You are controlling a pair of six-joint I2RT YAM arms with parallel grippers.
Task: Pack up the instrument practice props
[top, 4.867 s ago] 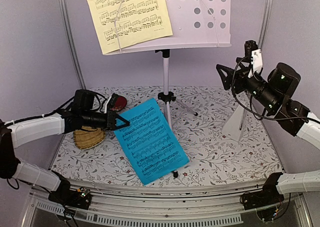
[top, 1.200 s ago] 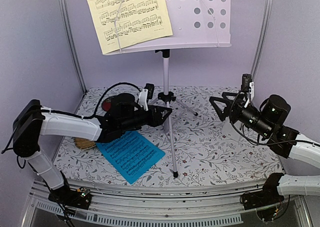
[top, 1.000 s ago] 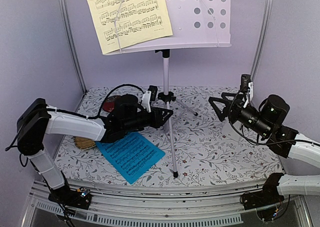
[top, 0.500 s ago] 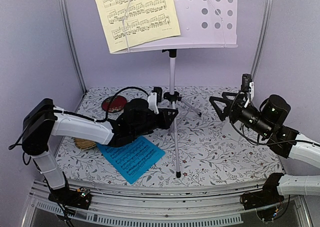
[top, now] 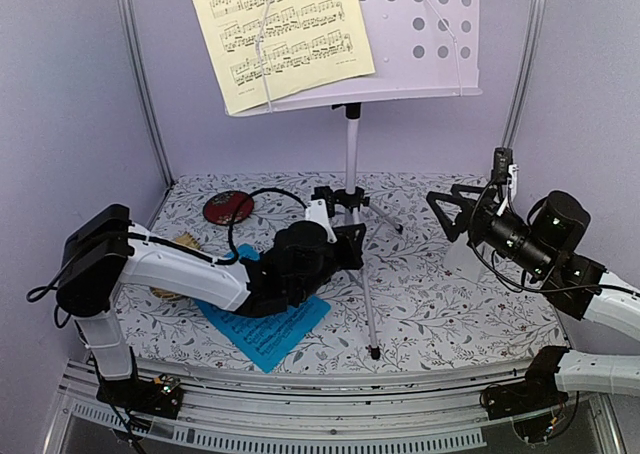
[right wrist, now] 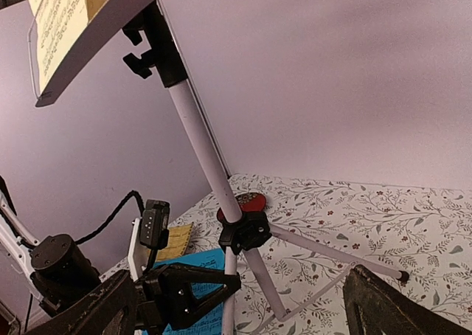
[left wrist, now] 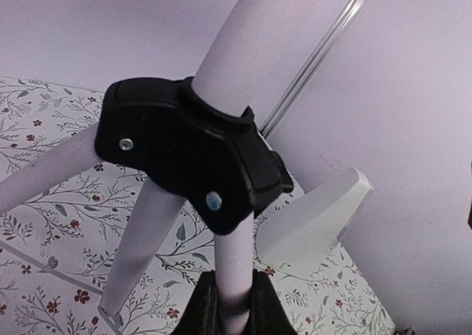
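Nearest me, the blue music sheet (top: 268, 326) lies flat toward seven o'clock on the table (top: 450, 324), partly under my left forearm. Just past it, the left gripper (top: 352, 246) has pinched down narrow on the front tripod leg (left wrist: 234, 276) of the music stand (top: 352, 154), just below the black hub (left wrist: 192, 154).

A second ago those jaws were only coming up to that leg. Since then the whole stand has shifted toward three o'clock, desk and all, and its front foot (top: 373, 352) has gone with it. I judge the stand is now in hand and being dragged or tipped for folding, with nothing packed yet.

The right gripper (top: 449, 212) hangs at three o'clock, jaws spread wide and empty, with the white metronome (top: 460, 262) just behind it. The red dish (top: 228, 207) sits at ten o'clock. Farthest off, the pale-yellow sheet (top: 292, 36) rests on the perforated desk (top: 395, 69).

Both sheets show only printed staves. I can read no title, brand or label.
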